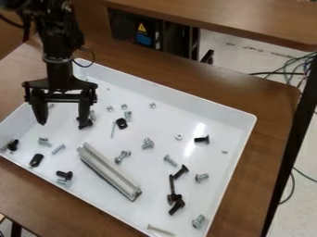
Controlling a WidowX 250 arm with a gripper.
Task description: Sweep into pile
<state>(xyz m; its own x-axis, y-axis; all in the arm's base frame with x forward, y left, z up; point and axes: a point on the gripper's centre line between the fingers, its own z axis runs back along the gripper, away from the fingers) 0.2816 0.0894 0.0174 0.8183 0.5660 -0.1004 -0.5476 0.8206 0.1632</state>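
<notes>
Brown wooden table (272, 111). Beyond its far edge: second wooden tabletop (217, 14); under that, dark equipment (120, 24) bearing yellow warning triangle (142, 28) and blue label (143, 40). Black strip (296, 139) along table's right side. Right of table: pale floor (304, 157), tangled cables (294, 67) off its far right corner.

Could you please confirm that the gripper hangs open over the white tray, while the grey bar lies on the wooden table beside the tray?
Not quite: the camera view shows the grey bar lying inside the white tray, among the screws, not on the wooden table. The gripper does hang open over the tray.
</notes>
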